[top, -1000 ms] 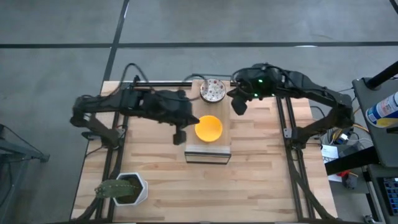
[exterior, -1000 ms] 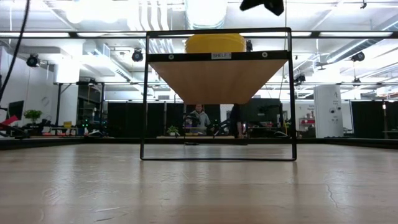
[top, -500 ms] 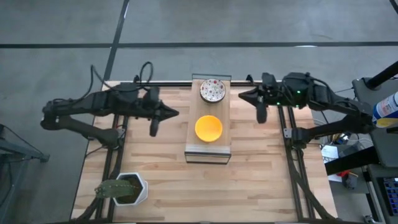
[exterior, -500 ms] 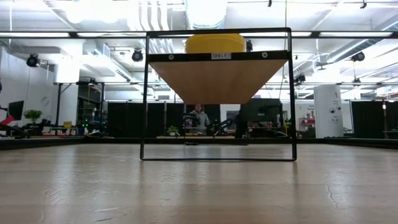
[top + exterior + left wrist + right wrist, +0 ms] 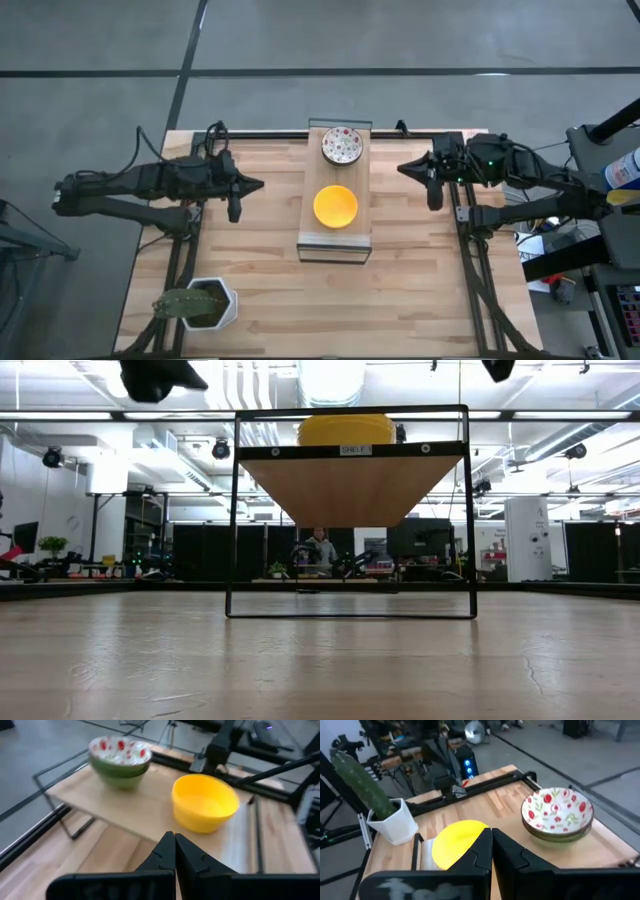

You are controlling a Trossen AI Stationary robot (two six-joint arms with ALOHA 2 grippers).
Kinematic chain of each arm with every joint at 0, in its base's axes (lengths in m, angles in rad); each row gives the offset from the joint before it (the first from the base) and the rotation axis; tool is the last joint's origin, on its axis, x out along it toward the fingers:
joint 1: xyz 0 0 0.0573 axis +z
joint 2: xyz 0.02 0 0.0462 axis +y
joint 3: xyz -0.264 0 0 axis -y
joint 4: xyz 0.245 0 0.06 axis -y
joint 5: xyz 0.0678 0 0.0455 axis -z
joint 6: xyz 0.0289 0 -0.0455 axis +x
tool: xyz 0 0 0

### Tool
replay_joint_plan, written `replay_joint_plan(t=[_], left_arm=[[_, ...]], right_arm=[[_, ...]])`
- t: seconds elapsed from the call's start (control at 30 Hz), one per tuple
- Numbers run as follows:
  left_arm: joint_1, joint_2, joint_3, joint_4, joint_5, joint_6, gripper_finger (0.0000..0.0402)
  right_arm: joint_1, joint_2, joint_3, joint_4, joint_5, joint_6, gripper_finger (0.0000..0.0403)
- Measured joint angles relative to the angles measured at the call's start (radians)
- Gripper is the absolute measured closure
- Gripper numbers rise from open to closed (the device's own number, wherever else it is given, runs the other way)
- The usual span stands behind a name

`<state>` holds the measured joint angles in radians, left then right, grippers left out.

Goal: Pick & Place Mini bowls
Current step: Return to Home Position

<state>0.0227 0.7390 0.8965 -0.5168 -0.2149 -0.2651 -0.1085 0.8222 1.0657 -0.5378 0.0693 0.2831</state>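
Nearest, at the front left corner of the light wooden slatted table point(image 5: 420, 300), a white hexagonal plant pot point(image 5: 218, 306) with a green cactus point(image 5: 178, 303) is standing, well apart from everything else. Farther in, a black wire-frame shelf with a wooden top point(image 5: 335, 243) is standing at the table's middle. The bright yellow round mini bowls point(image 5: 336, 205) are sitting on the front half of its top; how many are nested I cannot tell.

Both arms are hovering above the table, clear of the shelf and pointing towards it. The left claw point(image 5: 175, 839) is hanging over the table's left part, the right claw point(image 5: 491, 833) over its right part. Each is pressing its two dark fingers point(image 5: 162, 856) together, clenched on nothing.

Beyond the yellow ones, and apart from them, the white mini bowls with red-and-green speckled pattern point(image 5: 342, 146) are sitting stacked on the shelf's back end. Farthest off, a person point(image 5: 320, 548) is showing in the room behind the table.
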Motion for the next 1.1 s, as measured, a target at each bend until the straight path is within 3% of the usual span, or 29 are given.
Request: replay_joint_plan(t=[0.23, 0.47, 0.77, 1.1], left_arm=[[0.0, -0.086, -0.12, 0.119, -0.015, 0.049, 0.0401], [0.0, -0.168, -0.215, 0.099, -0.005, 0.08, 0.0401], [0.0, -0.272, -0.394, 0.212, -0.004, 0.079, 0.0402], [0.0, -0.409, -0.538, 0.278, -0.004, 0.054, 0.0402]], right_arm=[[0.013, -0.083, -0.187, 0.21, -0.158, -0.128, 0.0394], [0.013, -0.133, -0.328, 0.188, -0.186, -0.109, 0.0394], [0.013, -0.213, -0.554, 0.535, -0.28, -0.18, 0.0394], [0.013, -0.329, -0.732, 0.661, -0.284, -0.129, 0.0394]])
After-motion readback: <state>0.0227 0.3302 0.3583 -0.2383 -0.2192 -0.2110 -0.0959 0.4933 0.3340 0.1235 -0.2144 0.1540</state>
